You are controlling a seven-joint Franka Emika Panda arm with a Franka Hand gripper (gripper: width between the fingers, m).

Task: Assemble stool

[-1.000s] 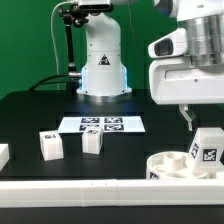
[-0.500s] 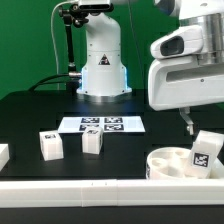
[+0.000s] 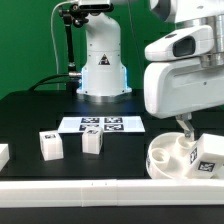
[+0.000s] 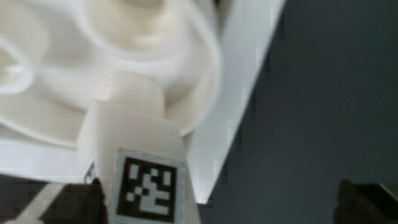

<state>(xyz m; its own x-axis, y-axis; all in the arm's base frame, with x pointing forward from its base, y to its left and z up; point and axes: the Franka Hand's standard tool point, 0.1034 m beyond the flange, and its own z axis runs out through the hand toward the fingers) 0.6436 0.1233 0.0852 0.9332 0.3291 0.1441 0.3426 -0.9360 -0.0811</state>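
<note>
The round white seat [image 3: 168,157] lies at the exterior view's right near the front rail, hollow side up. One white tagged leg [image 3: 210,152] leans tilted on its far right edge. My gripper [image 3: 192,136] hangs low over the seat, open, with the leg beside one finger. In the wrist view the leg [image 4: 143,150] lies over the seat [image 4: 71,70] close to one fingertip [image 4: 50,208]. The other fingertip [image 4: 374,200] is far off, with dark table between. Two more tagged legs [image 3: 49,145] [image 3: 92,141] stand on the table at the left.
The marker board [image 3: 100,125] lies flat in front of the robot base [image 3: 102,60]. A long white rail [image 3: 80,190] runs along the front edge. A white piece [image 3: 3,155] shows at the far left edge.
My gripper has kept its height and moved only slightly over the seat. The leg at the seat's right edge has tipped from upright to tilted and sits lower.
</note>
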